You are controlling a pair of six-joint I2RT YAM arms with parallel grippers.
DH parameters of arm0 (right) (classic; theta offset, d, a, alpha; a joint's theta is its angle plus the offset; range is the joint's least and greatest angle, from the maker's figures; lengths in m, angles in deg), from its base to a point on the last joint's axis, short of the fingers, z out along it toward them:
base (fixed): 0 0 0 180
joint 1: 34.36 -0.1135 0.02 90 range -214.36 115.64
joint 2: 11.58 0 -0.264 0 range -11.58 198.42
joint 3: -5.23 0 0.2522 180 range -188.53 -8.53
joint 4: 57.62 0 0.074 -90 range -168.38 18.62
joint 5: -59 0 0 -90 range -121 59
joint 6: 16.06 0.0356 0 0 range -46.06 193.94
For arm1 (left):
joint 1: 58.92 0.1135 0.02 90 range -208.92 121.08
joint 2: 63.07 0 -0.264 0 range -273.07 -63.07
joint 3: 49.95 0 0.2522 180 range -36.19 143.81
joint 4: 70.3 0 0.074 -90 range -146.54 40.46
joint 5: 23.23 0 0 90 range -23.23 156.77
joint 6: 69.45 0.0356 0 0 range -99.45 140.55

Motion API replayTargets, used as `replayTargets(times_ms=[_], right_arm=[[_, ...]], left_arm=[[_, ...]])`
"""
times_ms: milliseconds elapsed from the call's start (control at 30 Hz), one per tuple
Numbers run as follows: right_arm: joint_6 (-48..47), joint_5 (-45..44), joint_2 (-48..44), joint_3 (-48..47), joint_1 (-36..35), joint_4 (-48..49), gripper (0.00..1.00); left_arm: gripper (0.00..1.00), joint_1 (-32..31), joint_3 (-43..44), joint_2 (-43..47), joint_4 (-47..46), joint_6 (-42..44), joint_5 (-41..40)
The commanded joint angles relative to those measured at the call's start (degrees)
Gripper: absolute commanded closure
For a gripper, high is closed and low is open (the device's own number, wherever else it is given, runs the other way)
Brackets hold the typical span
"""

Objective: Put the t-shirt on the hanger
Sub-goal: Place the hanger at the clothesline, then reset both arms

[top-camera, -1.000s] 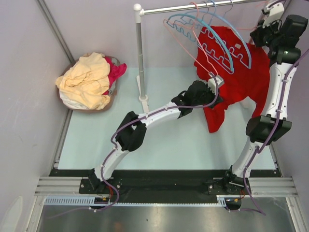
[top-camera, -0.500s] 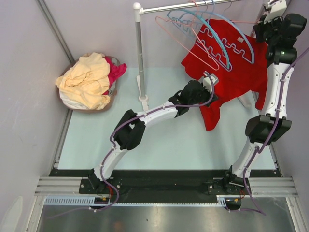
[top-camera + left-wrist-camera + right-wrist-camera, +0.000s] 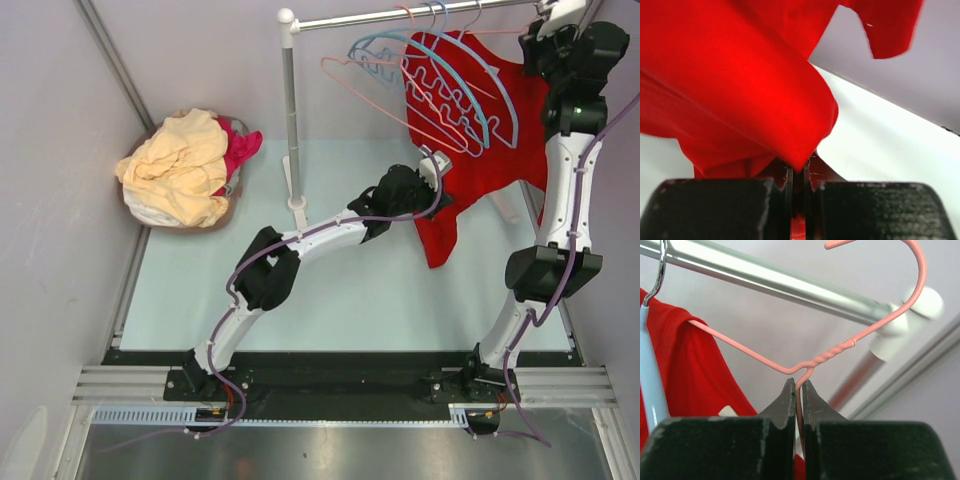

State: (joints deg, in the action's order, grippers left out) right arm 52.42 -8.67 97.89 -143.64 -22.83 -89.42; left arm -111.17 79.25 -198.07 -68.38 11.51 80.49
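Pale desk (image 3: 350, 290), far right corner under rail (image 3: 400, 15): right tool (image 3: 799, 390) clamped on hanger (image 3: 830, 357) neck, left tool (image 3: 799, 175) clamped on hanging t-shirt (image 3: 740, 75) hem; left pull may drag it off.

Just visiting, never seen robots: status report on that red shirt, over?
Left jaws shut on t-shirt. Right jaws shut on hanger neck, t-shirt hanging from it. Blue hangers crowd the rail alongside.
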Motion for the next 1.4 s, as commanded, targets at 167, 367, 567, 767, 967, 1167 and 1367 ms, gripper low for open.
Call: replayTargets(times_ms=[167,367,567,767,967,1167,1367], right_arm=[[-3.3,-10.0,5.0,-6.7,-3.9,14.4,1.0],[-4.1,-10.3,4.1,-2.7,-2.8,13.5,1.0],[-1.2,-8.2,-2.0,5.0,-2.0,13.6,0.53],[0.3,-8.2,-10.9,14.5,-1.5,14.9,0.15],[-0.5,-10.8,-19.6,24.5,0.6,16.8,0.02],[1.2,-6.4,-23.4,27.3,6.6,13.2,0.02],[5.4,3.1,-26.6,26.7,16.8,6.0,0.0]], left_arm=[[1.0,-0.4,-2.0,3.1,3.0,-2.2,5.0],[0.99,-0.1,-3.8,3.7,3.1,-1.5,5.2],[0.94,0.3,-6.4,3.9,3.4,-1.9,4.7],[0.63,2.7,-7.8,4.0,6.2,-5.1,3.2],[0.37,4.0,-18.3,12.2,7.7,-4.0,4.7],[0.16,4.2,-30.3,21.2,8.6,0.1,7.0],[0.0,4.9,-37.6,28.2,8.8,2.6,7.4]])
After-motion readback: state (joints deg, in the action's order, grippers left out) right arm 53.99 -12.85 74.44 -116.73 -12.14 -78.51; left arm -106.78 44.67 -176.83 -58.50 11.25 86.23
